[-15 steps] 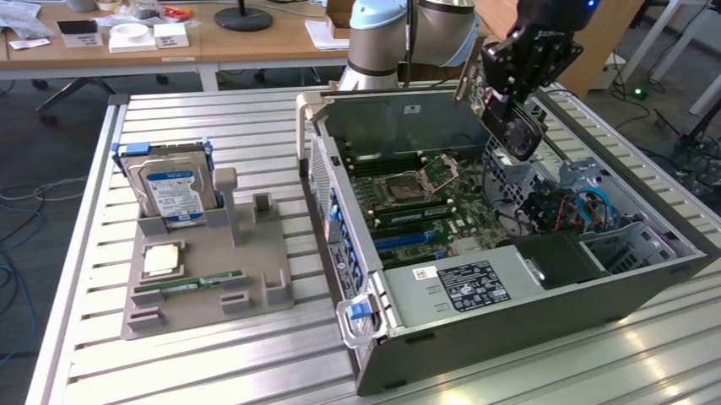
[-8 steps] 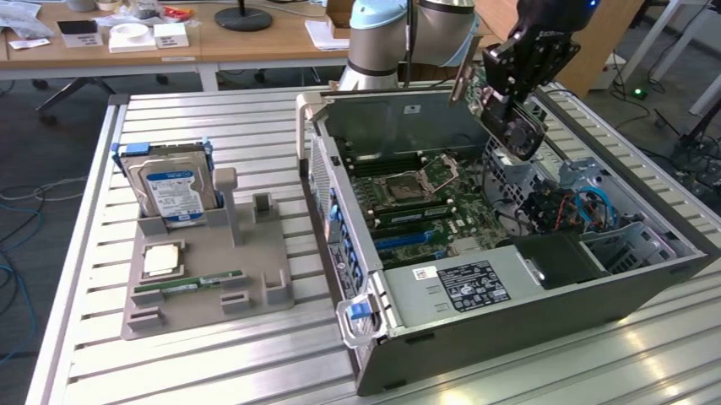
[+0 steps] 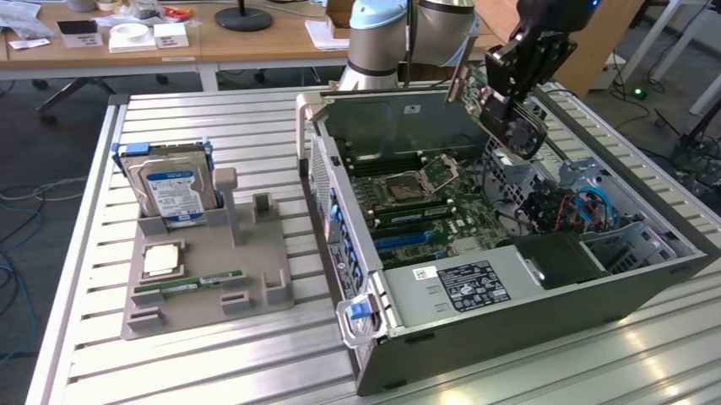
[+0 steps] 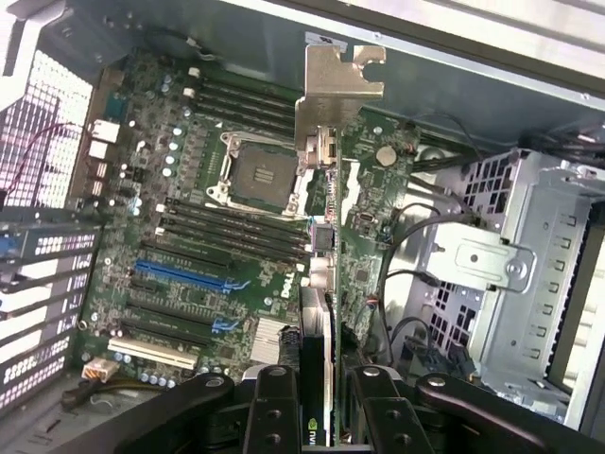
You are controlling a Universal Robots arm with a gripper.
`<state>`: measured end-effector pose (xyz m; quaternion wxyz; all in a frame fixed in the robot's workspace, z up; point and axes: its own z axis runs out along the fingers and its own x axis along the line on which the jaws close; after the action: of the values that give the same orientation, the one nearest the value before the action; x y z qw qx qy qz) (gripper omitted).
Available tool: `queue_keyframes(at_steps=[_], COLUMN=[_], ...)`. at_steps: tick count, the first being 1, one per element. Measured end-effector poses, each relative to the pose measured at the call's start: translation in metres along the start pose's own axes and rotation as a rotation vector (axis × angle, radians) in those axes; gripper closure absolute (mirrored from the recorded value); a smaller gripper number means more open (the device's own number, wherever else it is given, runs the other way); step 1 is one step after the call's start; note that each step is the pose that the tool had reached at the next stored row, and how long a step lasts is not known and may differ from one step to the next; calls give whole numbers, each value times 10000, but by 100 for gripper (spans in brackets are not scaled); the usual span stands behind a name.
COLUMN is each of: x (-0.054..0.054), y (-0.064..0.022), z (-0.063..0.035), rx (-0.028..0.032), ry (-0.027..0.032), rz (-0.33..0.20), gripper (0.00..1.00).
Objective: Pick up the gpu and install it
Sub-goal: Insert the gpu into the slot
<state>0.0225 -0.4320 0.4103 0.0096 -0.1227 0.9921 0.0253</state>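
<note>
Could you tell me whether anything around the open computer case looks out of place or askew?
Nothing looks damaged or spilled. The gpu, clamped in the gripper's fingers, hangs tilted above the computer case, not yet seated in a slot.

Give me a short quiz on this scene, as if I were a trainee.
1. True or false: the pincer holds the gpu above the open case.
2. Where is the blue-labelled hard drive? A: inside the case. B: upright in the grey holder outside the case. C: in the pincer.
3. Short answer: is the gpu seated in a slot of the motherboard yet?

Key: 1 true. 2 B. 3 no, it hangs above the board, held by the pincer.
</note>
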Motion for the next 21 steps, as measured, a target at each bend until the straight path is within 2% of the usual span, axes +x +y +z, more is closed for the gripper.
queue_keyframes(at_steps=[21], x=[0], y=[0], z=[0], rx=[-55], ry=[97], rz=[-2354], gripper=[74])
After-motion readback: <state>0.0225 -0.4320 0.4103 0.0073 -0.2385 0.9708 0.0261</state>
